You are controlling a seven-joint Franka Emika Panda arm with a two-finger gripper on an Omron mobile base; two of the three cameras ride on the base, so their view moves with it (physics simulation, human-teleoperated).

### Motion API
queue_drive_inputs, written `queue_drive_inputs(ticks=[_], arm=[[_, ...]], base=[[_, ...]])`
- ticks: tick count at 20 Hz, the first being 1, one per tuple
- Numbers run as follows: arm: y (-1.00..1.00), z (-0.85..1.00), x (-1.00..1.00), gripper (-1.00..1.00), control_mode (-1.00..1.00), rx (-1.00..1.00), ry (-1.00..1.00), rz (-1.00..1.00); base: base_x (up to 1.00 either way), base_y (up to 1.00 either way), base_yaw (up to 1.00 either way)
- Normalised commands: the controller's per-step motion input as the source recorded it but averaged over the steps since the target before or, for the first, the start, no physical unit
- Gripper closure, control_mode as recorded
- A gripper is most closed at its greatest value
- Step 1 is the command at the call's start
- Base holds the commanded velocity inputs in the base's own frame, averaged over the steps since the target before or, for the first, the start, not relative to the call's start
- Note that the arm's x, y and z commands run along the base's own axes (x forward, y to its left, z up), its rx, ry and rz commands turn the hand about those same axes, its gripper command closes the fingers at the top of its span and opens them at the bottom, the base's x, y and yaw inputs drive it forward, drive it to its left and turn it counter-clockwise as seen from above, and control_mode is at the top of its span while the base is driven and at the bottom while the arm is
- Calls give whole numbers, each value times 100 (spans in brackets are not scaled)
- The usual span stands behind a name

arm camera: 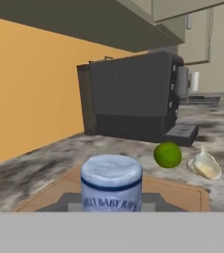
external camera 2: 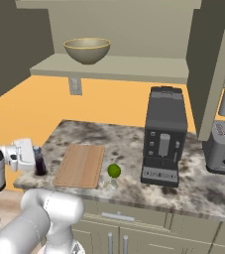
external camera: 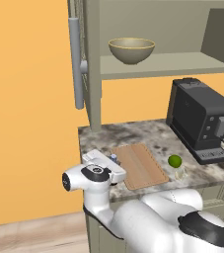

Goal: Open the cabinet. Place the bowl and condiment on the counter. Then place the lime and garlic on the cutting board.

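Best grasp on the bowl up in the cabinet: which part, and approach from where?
Take the bowl by its rim, at the front edge facing the open cabinet. It sits upright on the shelf, mouth up, with a thin lighter rim and sloped walls too wide to span. Probably come in from the front, slightly above, one finger inside and one outside. The space overhead isn't fully visible, so a straight top-down reach is doubtful.

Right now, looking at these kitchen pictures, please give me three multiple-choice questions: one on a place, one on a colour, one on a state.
1. Where is the bowl?
A. on the cabinet shelf
B. on the counter
C. on the cutting board

2. What colour is the lime?
A. red
B. green
C. purple

3. How does the cabinet door stand?
A. closed
B. removed
C. open

Answers: 1 A, it sits on the shelf above the counter. 2 B, a bright green ball beside the garlic. 3 C, the shelf is exposed.
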Motion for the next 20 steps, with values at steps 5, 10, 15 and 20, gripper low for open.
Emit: queue_drive_inputs(ticks=[5, 10, 15, 20], arm=[[0, -18, 6, 100, -100, 0, 0, 0], [0, -14, 6, 100, -100, 1, 0, 0], [7, -13, 14, 100, -100, 4, 0, 1], [12, -16, 16, 100, -100, 3, 0, 1]], base=[[0, 0, 0], [0, 0, 0], [0, 0, 0], [0, 0, 0]])
